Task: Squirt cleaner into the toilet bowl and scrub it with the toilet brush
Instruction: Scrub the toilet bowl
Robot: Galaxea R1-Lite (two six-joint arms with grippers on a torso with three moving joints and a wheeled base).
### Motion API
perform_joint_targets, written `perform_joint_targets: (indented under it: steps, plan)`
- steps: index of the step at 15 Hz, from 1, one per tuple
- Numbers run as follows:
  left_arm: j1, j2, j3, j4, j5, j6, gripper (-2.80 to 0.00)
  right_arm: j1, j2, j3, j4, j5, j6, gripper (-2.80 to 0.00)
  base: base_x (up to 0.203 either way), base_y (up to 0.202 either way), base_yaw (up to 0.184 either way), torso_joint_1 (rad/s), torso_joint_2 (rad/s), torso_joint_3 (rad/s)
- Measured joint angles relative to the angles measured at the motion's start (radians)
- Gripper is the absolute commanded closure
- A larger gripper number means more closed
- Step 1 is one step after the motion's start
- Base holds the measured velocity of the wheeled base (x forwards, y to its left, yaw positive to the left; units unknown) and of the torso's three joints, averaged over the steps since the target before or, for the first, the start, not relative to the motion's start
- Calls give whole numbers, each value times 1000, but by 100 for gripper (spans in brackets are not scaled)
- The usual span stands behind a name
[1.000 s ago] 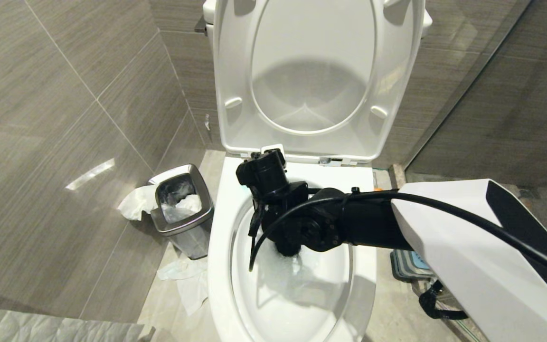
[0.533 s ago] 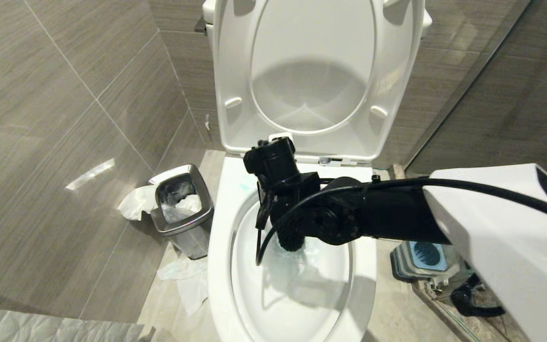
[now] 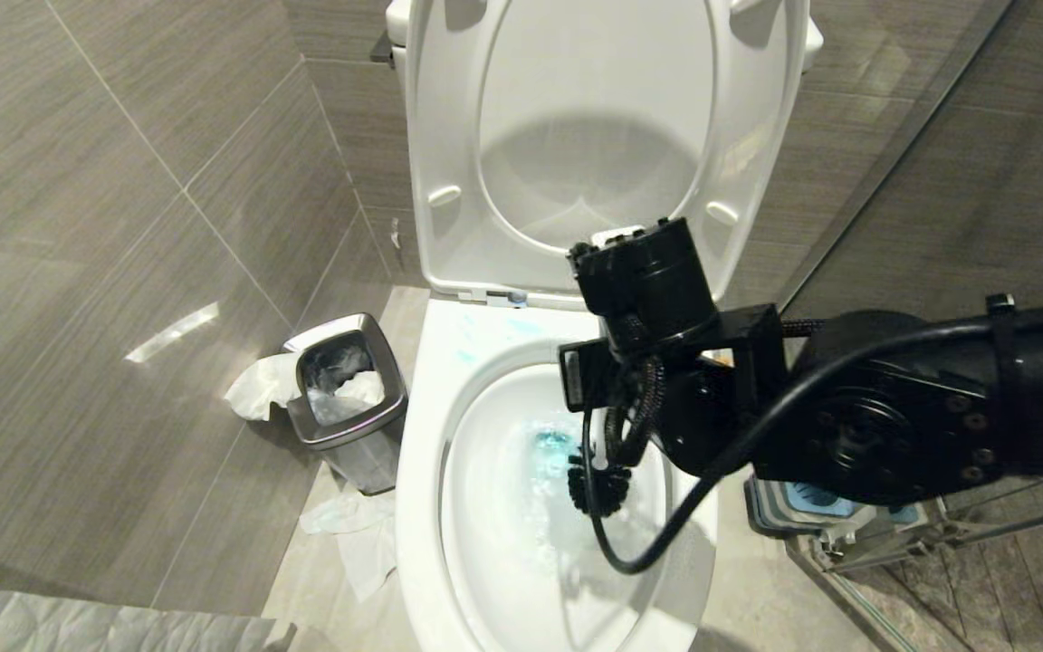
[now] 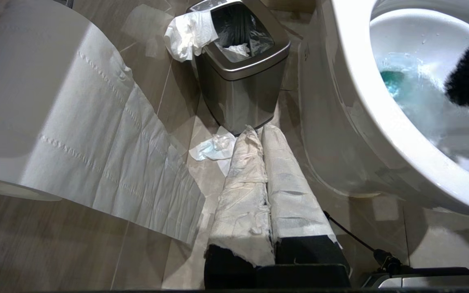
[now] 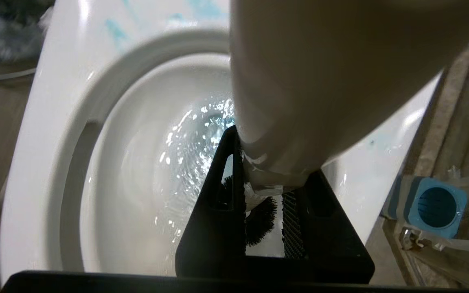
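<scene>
The toilet bowl [image 3: 422,471] is standing with seat and lid raised against the wall, its water tinted by the cleaner [image 3: 550,442], teal-blue at the drain, with faint smears on the back edge of the rim. A steel waste bin [image 3: 345,398] with tissue spilling out is sitting on the floor beside the bowl's left edge, and a hanging toilet paper roll [image 4: 35,101] is trailing a sheet nearby.

The right gripper [image 5: 265,211] is reaching over the bowl's right side, pinching the white handle of the toilet brush [image 3: 598,489], whose dark bristle head is hanging inside the bowl just above the water. The blue brush holder [image 5: 436,207] is waiting on the floor by the bowl's right edge.

The left gripper [image 4: 265,171], wrapped in white tissue and pressed together, is hanging idle near the floor.

The brush is likely feeling light and stiff, its smooth handle slippery when wet, so gripping it high on the handle seems safest.
</scene>
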Motion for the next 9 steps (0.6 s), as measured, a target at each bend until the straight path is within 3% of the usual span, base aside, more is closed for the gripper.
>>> perform_joint_targets:
  steps: [5,9]
  plan:
    - [0,0,0,0,0,-1,0,1,-87,136,-99,211,-23,0,0,0,0,0,0,0]
    - [0,0,0,0,0,0,0,1,-17,184,-338,266,-138,0,0,0,0,0,0,0]
